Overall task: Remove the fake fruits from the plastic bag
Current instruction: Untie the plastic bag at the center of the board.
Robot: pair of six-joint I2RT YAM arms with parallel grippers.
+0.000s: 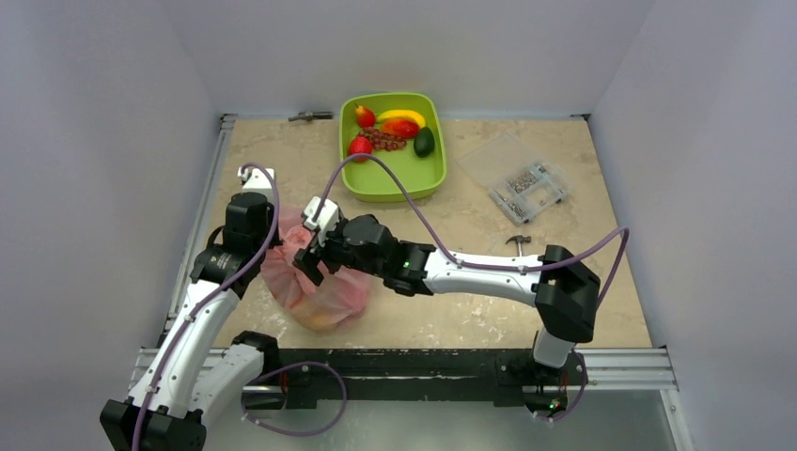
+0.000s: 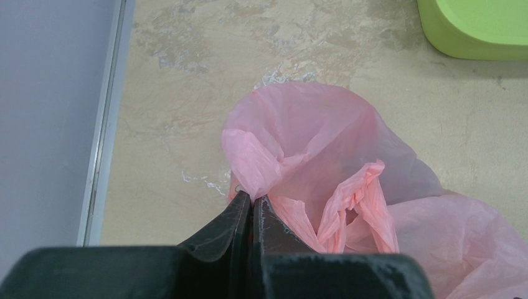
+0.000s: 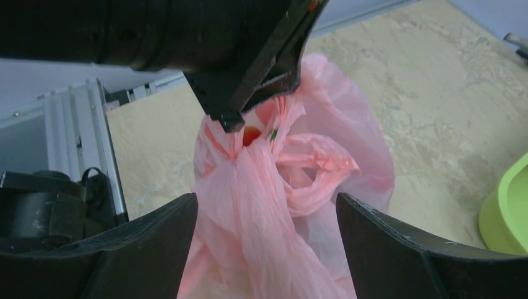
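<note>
The pink plastic bag (image 1: 318, 289) lies crumpled near the front left of the table, with a yellowish shape showing through its lower part. My left gripper (image 2: 252, 198) is shut on a fold of the bag's (image 2: 324, 137) rim. My right gripper (image 3: 266, 198) stands open, with a twisted strand of the bag (image 3: 348, 124) between its fingers (image 3: 155, 240) but untouched. A red fake fruit (image 3: 251, 135) shows through the bag just below the left gripper (image 3: 229, 118). In the top view the right gripper (image 1: 315, 258) hovers over the bag. More fake fruits, red ones (image 1: 360, 146) and a grape bunch (image 1: 383, 139), lie in the tray.
The lime-green tray (image 1: 376, 183) at the back also holds a banana (image 1: 401, 115) and an avocado (image 1: 424, 141). A clear plastic box of metal parts (image 1: 526, 180) sits at the back right, with a small tool (image 1: 518, 241) near it. A metal rail (image 1: 202, 216) runs along the table's left edge.
</note>
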